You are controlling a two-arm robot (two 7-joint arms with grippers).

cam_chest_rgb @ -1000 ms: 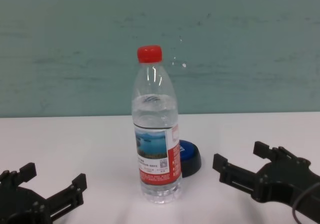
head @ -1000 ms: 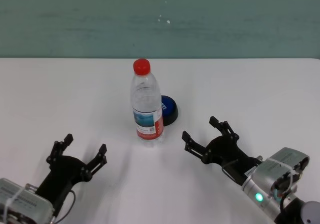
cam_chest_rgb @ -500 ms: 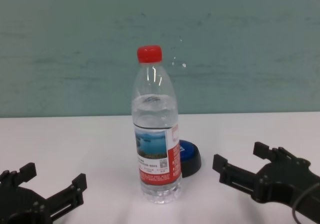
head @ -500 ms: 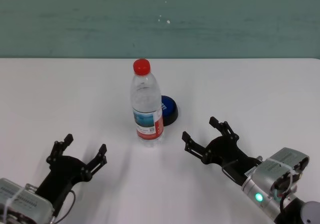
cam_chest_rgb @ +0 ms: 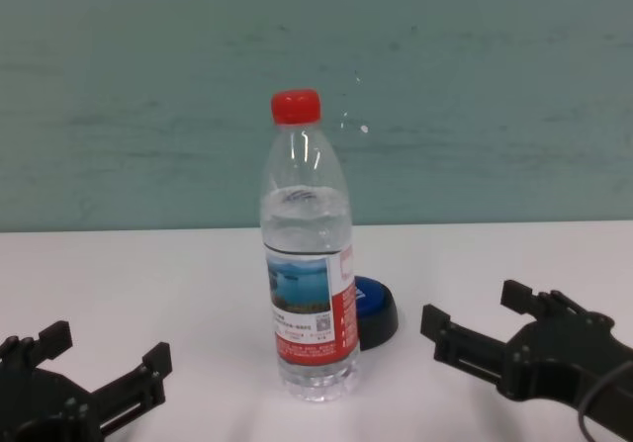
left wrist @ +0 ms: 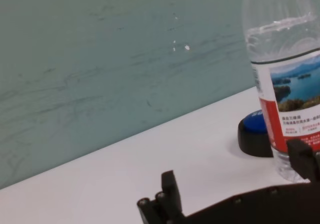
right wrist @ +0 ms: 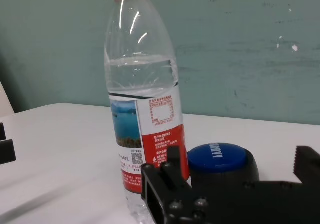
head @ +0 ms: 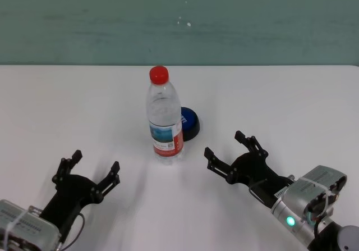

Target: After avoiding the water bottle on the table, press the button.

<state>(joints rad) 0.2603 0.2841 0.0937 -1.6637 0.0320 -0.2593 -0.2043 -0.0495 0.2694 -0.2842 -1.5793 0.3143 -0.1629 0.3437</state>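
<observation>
We see the water bottle (head: 165,119) standing upright mid-worktop (head: 67,105), with the button (head: 189,123) just behind it to its right, partly hidden. Our right claw (head: 234,146) rests near the bottle's right, released and empty. Our left claw (head: 94,167) sits on the near left, also released.

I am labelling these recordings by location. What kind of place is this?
Probably a robot test bench in a lab, not a home: a bare white table against a plain teal wall, holding only a bottle and a button.
</observation>
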